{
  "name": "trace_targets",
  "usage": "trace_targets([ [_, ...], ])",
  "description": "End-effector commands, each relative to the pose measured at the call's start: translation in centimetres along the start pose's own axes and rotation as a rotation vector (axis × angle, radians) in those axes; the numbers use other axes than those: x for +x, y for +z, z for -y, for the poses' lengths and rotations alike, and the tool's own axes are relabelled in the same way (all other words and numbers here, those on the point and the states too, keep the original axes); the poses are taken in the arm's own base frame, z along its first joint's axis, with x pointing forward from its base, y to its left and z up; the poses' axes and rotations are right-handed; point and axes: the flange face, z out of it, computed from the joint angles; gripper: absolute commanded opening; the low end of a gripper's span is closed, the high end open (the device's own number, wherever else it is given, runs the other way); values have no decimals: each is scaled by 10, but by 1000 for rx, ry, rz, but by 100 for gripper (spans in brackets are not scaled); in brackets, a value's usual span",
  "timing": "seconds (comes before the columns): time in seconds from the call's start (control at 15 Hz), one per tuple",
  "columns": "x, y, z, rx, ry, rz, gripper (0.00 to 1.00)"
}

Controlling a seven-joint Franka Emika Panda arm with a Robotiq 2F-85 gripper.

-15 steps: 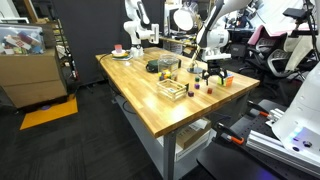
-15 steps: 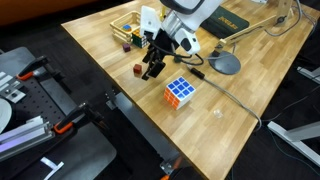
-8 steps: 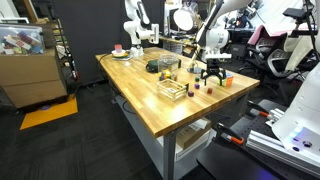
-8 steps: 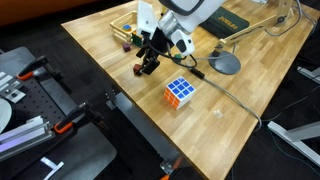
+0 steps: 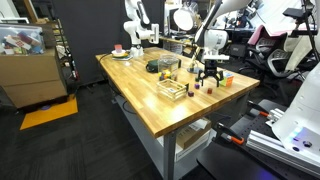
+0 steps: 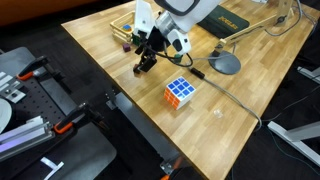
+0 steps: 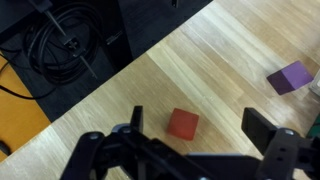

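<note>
The pincer (image 7: 192, 118) hangs spread wide over a small red cube (image 7: 183, 124) at the centre of the wrist view; the cube rests on the wooden table (image 7: 230, 60) near its edge; a purple block (image 7: 291, 76) lies at upper right.

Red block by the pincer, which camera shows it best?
The wrist view: the red block sits big and sharp on the wooden table, between the fingers of the open pincer. In both exterior views it is only a tiny speck by the pincer, hard to make out.
</note>
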Motion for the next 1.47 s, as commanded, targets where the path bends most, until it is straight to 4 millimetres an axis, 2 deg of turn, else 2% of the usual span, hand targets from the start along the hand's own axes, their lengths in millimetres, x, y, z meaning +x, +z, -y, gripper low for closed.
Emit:
trace_targets([
  [0.0, 1, 1, -9, 45, 57, -15, 100],
  [0.27, 3, 1, -13, 98, 116, -21, 100],
  [0.33, 4, 2, -10, 58, 77, -7, 100],
  [0.8, 4, 3, -9, 59, 78, -7, 100],
  [1.13, 19, -14, 7, 115, 194, -89, 100],
  [1.4, 13, -5, 10, 128, 280, -61, 100],
])
